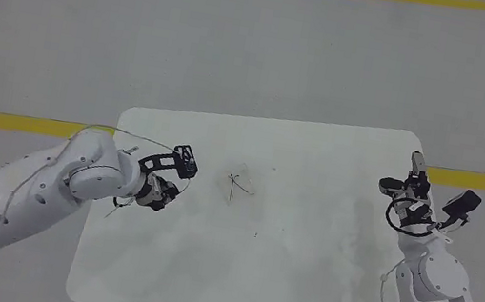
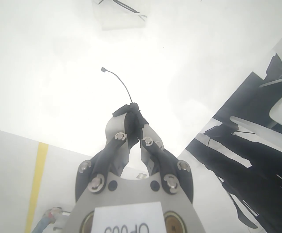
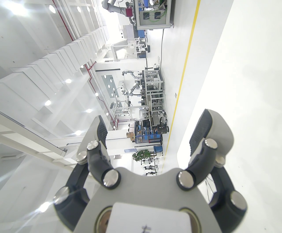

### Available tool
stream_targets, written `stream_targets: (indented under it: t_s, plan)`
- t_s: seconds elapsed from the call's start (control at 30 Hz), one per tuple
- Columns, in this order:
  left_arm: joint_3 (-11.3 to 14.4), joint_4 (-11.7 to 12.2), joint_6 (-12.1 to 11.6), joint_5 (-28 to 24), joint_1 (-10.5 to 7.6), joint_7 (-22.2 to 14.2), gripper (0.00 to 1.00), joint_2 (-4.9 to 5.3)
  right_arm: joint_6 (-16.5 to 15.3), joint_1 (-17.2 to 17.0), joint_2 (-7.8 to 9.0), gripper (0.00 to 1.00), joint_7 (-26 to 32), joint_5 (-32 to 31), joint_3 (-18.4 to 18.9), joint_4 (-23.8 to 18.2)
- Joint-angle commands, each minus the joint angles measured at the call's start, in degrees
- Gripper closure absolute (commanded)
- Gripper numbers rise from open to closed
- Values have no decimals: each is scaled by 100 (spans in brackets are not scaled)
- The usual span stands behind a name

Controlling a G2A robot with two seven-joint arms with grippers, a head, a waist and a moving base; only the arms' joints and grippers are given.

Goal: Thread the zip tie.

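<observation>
Where the left tool (image 2: 131, 110) grips: its two fingers are pressed together on the tail of a thin black zip tie (image 2: 120, 82), with the dark pads bunched around it.
Zip tie: it curves gently away from the fingertips and ends in a small square head (image 2: 102, 69), seen against the white counter (image 2: 66, 66). Whether the head touches the surface cannot be told.
Left tool from above: the top view adds its place (image 1: 176, 171), over the counter's left part, near that edge. The grip itself is too small to read there, so the wrist view carries that detail.
Loose ties: a small tangle of dark loose ties (image 1: 236, 187) lies about mid-counter (image 1: 302, 258), near the left tool but apart from it. The left wrist view has dark strands (image 2: 130, 8) far off at its edge; I cannot tell whether they are the same tangle.
Right tool: in its own wrist view (image 3: 152, 123) the fingers are spread wide, ribbed pads facing each other. It points away from the work, along a pale floor with a yellow line (image 3: 182, 72).
Right tool from above: it sits (image 1: 405, 175) at the counter's right edge, well apart from the loose ties and the left tool.
</observation>
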Motion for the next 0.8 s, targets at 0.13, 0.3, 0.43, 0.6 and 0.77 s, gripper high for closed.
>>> stream_targets:
  t_s: [0.13, 0.3, 0.43, 0.6, 0.77]
  plan:
    - [46, 59, 0, -116, 33, 155, 100, -8, 0, 0, 0, 0, 0, 0, 0, 0]
    - [202, 237, 0, -880, -138, 144, 100, -2, 0, 0, 0, 0, 0, 0, 0, 0]
    - [365, 411, 0, -1324, -296, 453, 100, 59, 0, 0, 0, 0, 0, 0, 0, 0]
    - [620, 593, 0, -1823, -457, 819, 100, 161, 0, 0, 0, 0, 0, 0, 0, 0]
    - [958, 715, 0, -1969, -579, 1316, 100, 229, 0, 0, 0, 0, 0, 0, 0, 0]
